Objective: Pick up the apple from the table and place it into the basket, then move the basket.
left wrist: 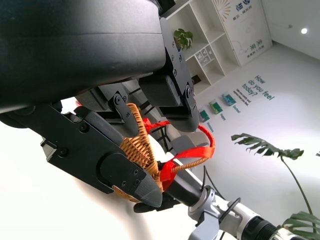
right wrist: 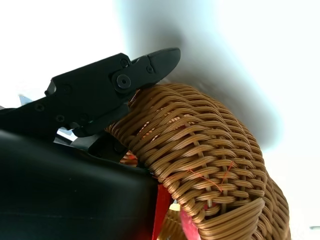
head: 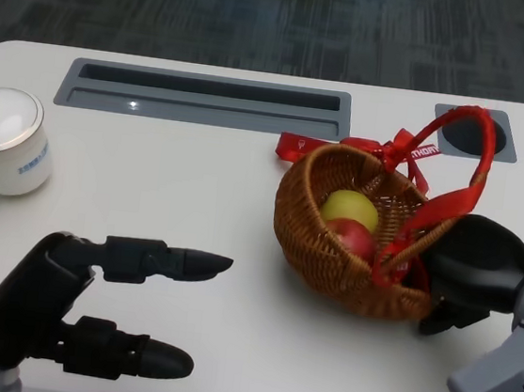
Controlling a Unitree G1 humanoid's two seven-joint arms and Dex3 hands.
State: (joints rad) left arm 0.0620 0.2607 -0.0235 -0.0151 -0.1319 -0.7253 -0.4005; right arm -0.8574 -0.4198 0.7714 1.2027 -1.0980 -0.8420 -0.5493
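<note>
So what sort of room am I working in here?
Probably an office or showroom: the white table has a built-in grey cable tray, the floor is grey carpet, and the left wrist view shows white display shelves and wall slogans.

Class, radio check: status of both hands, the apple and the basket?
Left hand open, off the basket. Right hand gripping the basket rim. Apple inside. Cup far left, path clear.

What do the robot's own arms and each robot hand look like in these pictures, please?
The left robot hand is matte black, with a rounded shell and blocky fingers ending in smooth tapered tips; a thin black cable loops at its wrist. The right robot hand has a similar glossy black shell. Both forearms are silver-grey; the right forearm shows small screws and a black cable.
</note>
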